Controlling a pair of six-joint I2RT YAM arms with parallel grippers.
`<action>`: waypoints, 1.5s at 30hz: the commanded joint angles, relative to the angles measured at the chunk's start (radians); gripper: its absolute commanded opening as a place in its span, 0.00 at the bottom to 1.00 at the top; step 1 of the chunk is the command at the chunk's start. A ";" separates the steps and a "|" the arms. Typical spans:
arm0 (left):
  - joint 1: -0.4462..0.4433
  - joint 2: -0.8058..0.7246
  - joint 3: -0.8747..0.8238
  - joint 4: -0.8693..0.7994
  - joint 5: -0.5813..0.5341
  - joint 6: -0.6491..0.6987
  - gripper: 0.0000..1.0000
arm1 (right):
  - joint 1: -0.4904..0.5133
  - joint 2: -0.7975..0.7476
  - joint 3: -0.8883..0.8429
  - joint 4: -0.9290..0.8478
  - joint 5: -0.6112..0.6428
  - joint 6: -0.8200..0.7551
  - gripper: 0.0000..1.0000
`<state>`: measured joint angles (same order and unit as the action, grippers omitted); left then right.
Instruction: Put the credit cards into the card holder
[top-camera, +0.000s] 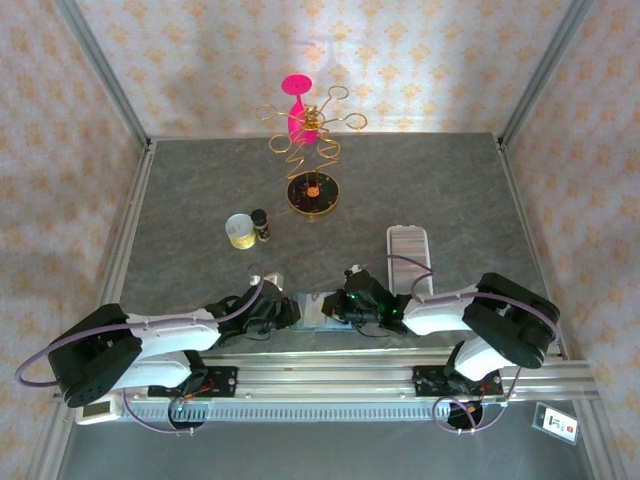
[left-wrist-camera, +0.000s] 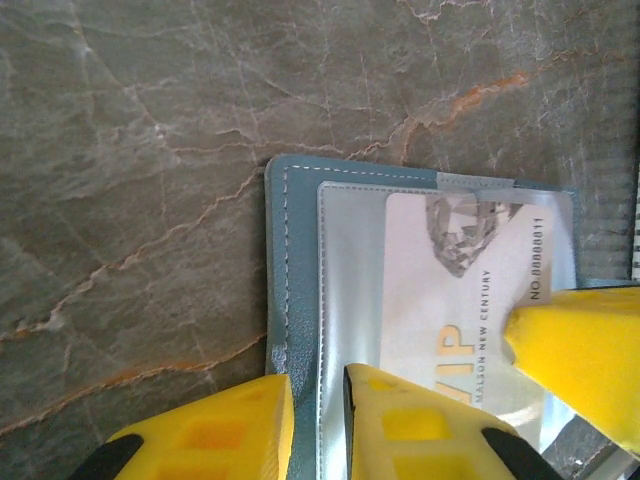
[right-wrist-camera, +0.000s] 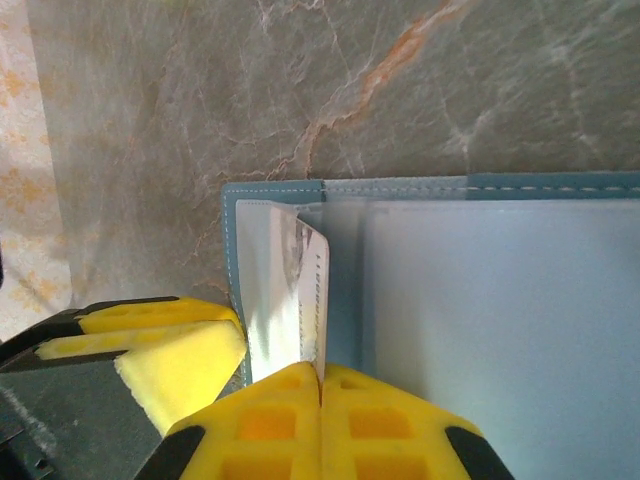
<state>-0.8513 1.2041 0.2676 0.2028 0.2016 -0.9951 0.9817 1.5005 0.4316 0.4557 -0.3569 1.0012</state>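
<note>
Card (right-wrist-camera: 287, 300) pinched by right gripper (right-wrist-camera: 320, 385), teal wallet (right-wrist-camera: 560, 186) beneath, left gripper (left-wrist-camera: 318, 388) ajar

The bench (top-camera: 180, 190) is open along its left edge and far corners. A wire stand (top-camera: 313, 188) blocks the far middle, a cup (top-camera: 238, 231) and bottle (top-camera: 260, 225) stand left of centre, and the card holder (top-camera: 409, 255) lies at the middle of the near edge.

The top camera looks down from above and behind over the whole table (top-camera: 200, 200). Both wrist cameras sit close, apparently facing each other, and share the teal wallet (left-wrist-camera: 290, 300) and card (left-wrist-camera: 470, 290).
</note>
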 joint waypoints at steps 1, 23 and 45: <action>-0.011 0.010 -0.023 -0.016 0.021 -0.006 0.21 | 0.019 0.041 0.039 -0.035 0.004 -0.028 0.00; -0.011 -0.059 -0.026 -0.078 -0.012 0.001 0.22 | 0.043 -0.076 0.173 -0.463 0.187 -0.107 0.33; -0.011 -0.069 -0.033 -0.074 -0.001 -0.002 0.23 | 0.078 -0.098 0.162 -0.623 0.271 -0.075 0.39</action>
<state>-0.8513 1.1465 0.2527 0.1593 0.2016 -0.9970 1.0489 1.3834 0.5743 -0.0990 -0.1265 0.9298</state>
